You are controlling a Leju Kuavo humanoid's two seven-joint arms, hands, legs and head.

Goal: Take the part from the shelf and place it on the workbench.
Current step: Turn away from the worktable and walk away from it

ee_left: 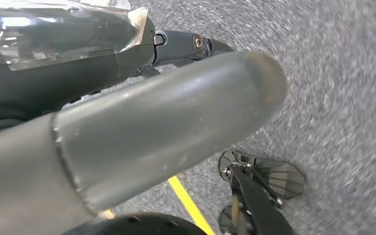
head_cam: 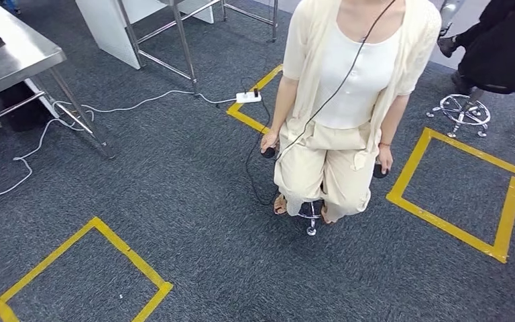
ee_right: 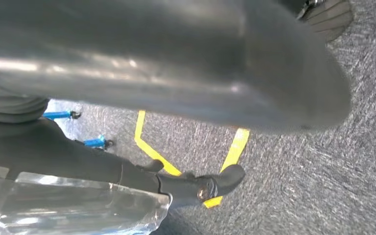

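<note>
Both hands open and empty. Next: turning right, towards the blue racks.

Person point(head_cam: 349, 100) seated on stool point(head_cam: 310, 213) at centre of floor point(head_cam: 194, 188). Tabletop point(head_cam: 13, 54) far left, cable point(head_cam: 33, 144) trailing before it to power strip point(head_cam: 248, 97) just left of person. Taped squares: one near left point(head_cam: 84, 275), one right point(head_cam: 459, 191), one behind person point(head_cam: 251, 100).
</note>
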